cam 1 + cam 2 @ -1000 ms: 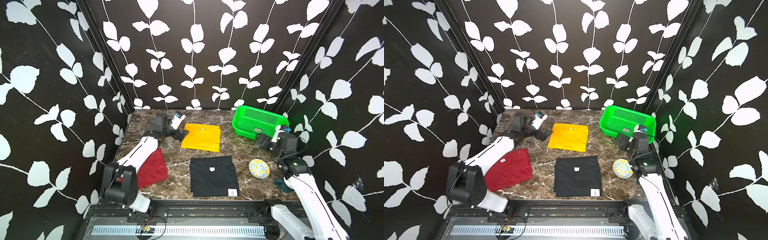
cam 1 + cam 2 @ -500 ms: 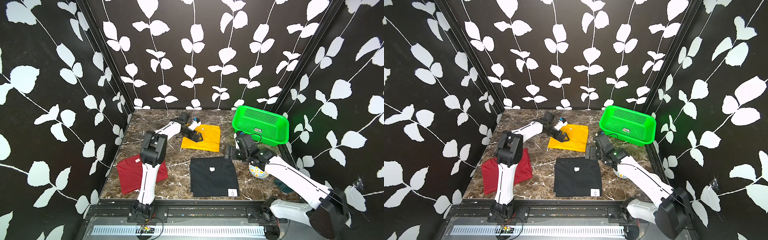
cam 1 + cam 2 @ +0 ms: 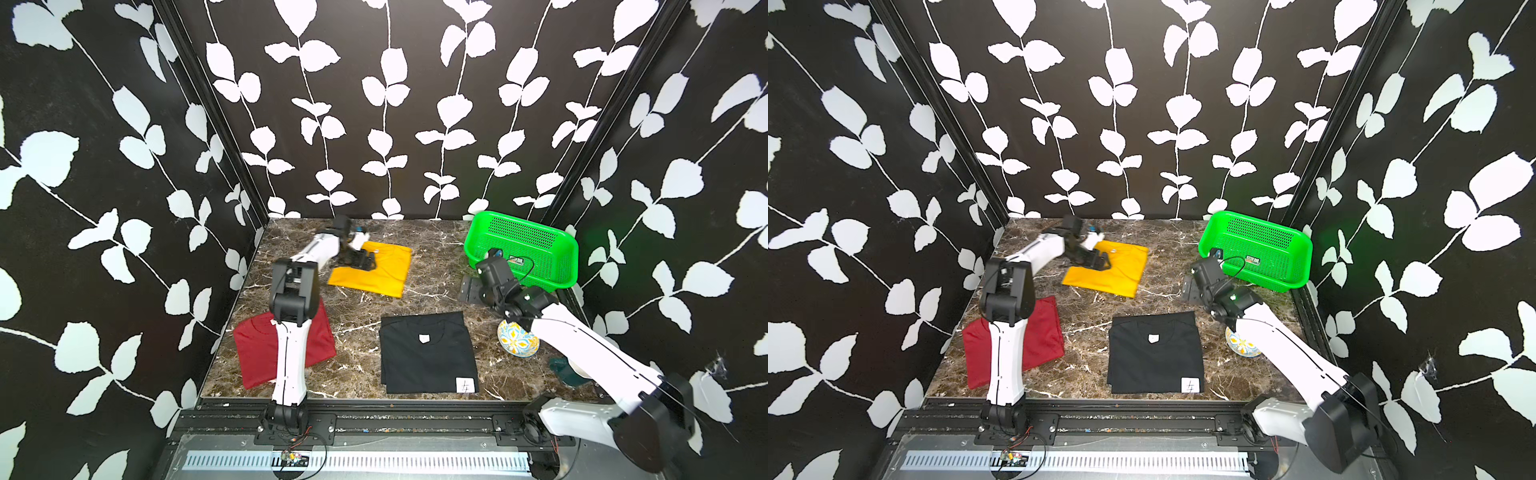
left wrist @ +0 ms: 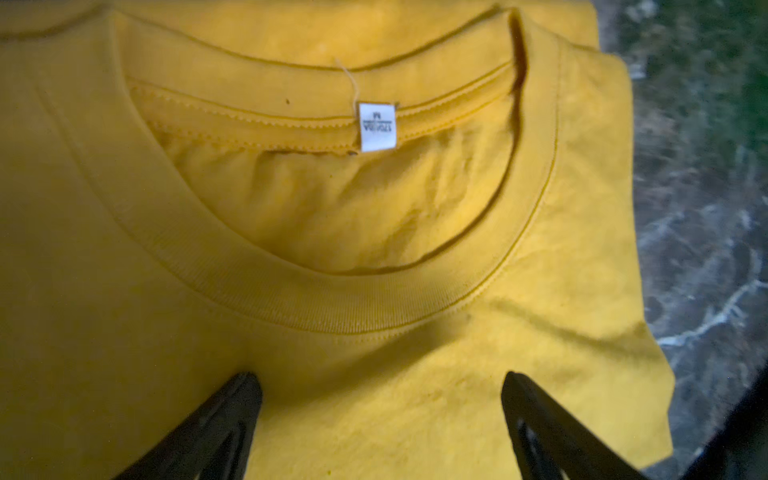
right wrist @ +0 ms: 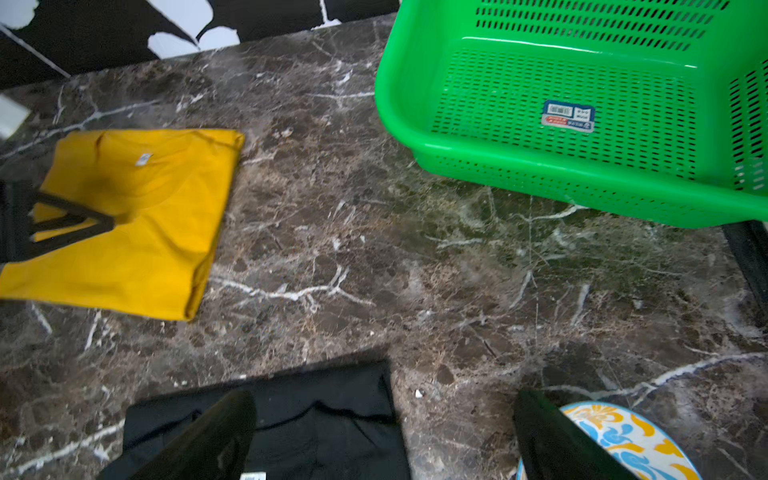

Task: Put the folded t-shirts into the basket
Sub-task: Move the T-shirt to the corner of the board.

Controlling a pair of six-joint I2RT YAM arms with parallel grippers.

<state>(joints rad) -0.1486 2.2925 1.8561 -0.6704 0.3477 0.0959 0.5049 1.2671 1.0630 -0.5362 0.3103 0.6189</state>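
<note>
Three leaf-patterned walls (image 3: 374, 104), marble tabletop (image 3: 432, 291)

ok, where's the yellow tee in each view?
Both top views: yellow tee at the table's rear, left hand over it.
Left wrist: fills the picture, beyond that open hand.
Right wrist: across bare table from the green basket, tee at.
Shared landmark: its white neck tag.

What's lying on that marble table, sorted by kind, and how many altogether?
Folded t-shirts: 3 (yellow, black, dark red)
Green basket: 1
Patterned dish: 1
Dark teal thing, half hidden by an arm: 1
Total: 6
</note>
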